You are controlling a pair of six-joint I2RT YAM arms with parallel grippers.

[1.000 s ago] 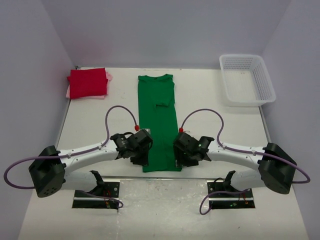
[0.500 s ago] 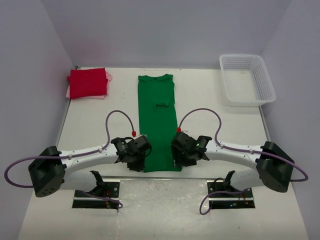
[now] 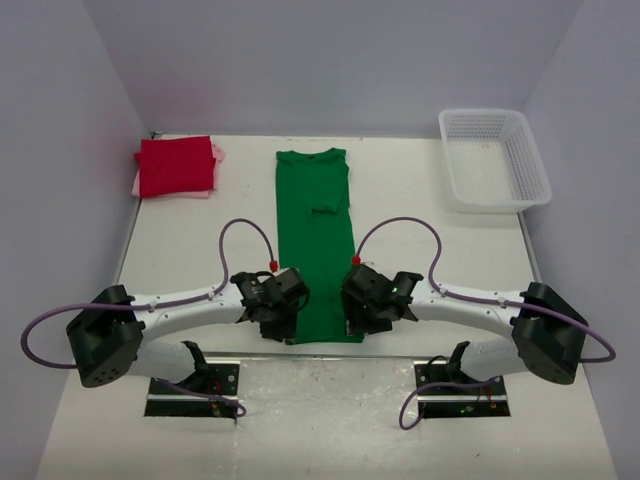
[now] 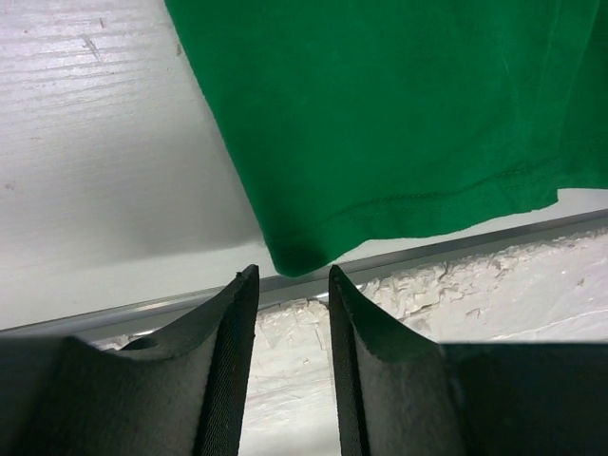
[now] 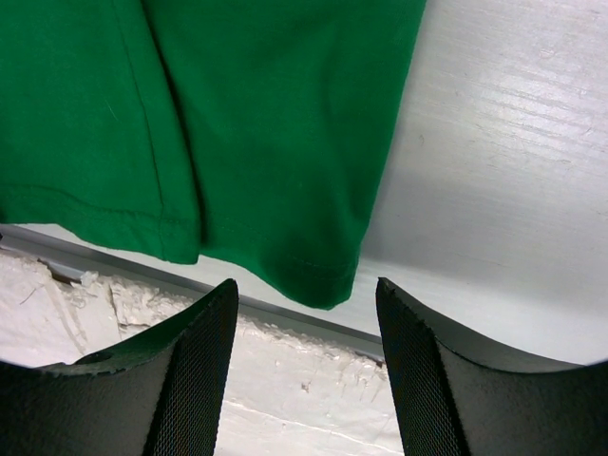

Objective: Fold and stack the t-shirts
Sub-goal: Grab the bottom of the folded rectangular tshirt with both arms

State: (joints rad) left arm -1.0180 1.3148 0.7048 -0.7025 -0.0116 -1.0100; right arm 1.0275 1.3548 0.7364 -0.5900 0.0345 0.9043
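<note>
Since a second ago the left arm has shifted slightly toward the near edge of the surface [image 3: 420, 190], and this places it for the next fold. The green t-shirt [image 3: 318, 240] lies flat as a long narrow strip at mid-surface. Its collar is toward the far edge and its hem close to the near edge. The white basket [image 3: 495, 158] occupies the far right corner. The red t-shirt [image 3: 176, 166] sits folded in the far left corner on the pink t-shirt [image 3: 218, 152], of which only a margin shows. The right claw [image 5: 306, 285] stands well open and empty, framing the hem's right corner. The left claw [image 4: 291, 275] is parted only narrowly and is also empty, with the left corner just ahead of its tips. Assessment: the hem is not yet gripped, and pinching both corners looks to be the step in hand.
</note>
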